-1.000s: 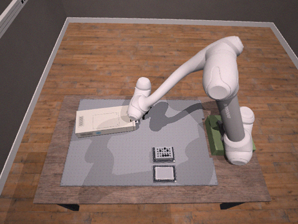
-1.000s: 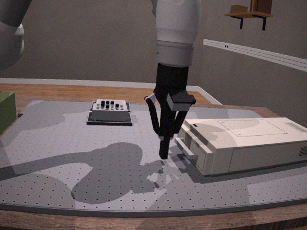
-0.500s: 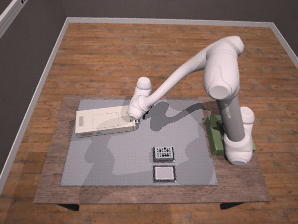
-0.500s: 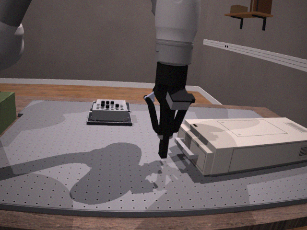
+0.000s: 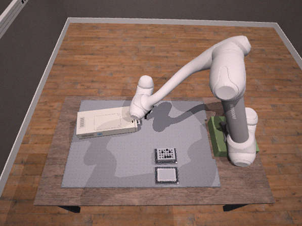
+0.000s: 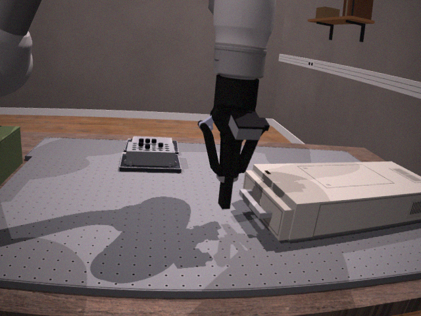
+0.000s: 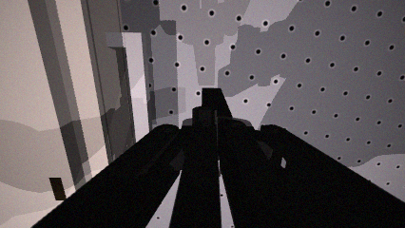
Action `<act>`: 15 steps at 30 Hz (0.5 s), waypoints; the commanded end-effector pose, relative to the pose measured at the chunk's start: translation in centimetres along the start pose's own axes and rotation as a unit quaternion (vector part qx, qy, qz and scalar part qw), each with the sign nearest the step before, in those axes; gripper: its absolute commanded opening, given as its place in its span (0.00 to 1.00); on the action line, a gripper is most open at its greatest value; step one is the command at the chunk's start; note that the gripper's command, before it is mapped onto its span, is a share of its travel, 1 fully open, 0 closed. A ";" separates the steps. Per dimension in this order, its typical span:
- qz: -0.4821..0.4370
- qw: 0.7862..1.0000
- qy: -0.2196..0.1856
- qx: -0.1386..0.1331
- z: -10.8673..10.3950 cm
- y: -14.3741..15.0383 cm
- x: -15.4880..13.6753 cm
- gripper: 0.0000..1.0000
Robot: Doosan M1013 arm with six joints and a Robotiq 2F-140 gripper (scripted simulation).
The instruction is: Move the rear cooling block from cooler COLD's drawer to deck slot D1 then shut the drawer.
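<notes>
The cooler COLD (image 5: 106, 121) (image 6: 346, 200) has its drawer front (image 6: 272, 212) slightly out from the body, with a small gap visible. Its lamp (image 6: 267, 172) (image 7: 57, 188) looks dark. The drawer's inside and the front block are hidden. My gripper (image 6: 224, 207) (image 7: 210, 103) is shut and empty, upright just off the handle (image 6: 254, 205) (image 7: 137, 71), not touching it. A grey block (image 5: 166, 154) (image 6: 151, 158) sits in deck slot D1 (image 5: 166, 163) (image 6: 149, 169) and looks flat. Several black tube tops show in its bores; whether each is in its starting bore cannot be told.
Deck slot D2 (image 5: 166, 182) lies beyond D1, with a pale, bare plate inside its dark rim. A green block (image 5: 217, 144) (image 6: 8, 149) stands by the arm's base. The perforated deck (image 5: 133, 157) (image 6: 152, 282) lies under the cooler and slots.
</notes>
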State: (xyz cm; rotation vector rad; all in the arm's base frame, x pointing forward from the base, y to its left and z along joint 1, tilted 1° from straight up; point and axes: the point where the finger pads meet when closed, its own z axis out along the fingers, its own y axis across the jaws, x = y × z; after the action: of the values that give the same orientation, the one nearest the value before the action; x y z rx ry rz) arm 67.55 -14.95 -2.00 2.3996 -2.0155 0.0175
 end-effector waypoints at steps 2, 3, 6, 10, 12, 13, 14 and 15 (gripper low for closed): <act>0.000 1.000 0.000 0.001 -0.4 0.0 0.0 0.10; 0.000 1.000 0.000 0.001 -0.6 0.0 0.0 0.10; 0.000 1.000 0.000 0.001 -1.0 0.0 0.0 0.10; 0.000 1.000 0.000 0.001 -1.5 0.0 0.0 0.10; 0.000 1.000 0.000 0.001 -1.8 0.0 0.0 0.10; 0.000 1.000 0.000 0.001 -1.9 0.0 0.0 0.10; 0.000 1.000 0.000 0.001 -2.0 0.0 0.0 0.10; 0.000 1.000 0.000 0.001 -2.2 0.0 0.0 0.10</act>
State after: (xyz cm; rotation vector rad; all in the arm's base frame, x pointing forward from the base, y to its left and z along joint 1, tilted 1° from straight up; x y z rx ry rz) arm 67.54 -14.92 -0.22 2.3995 -2.0154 0.0173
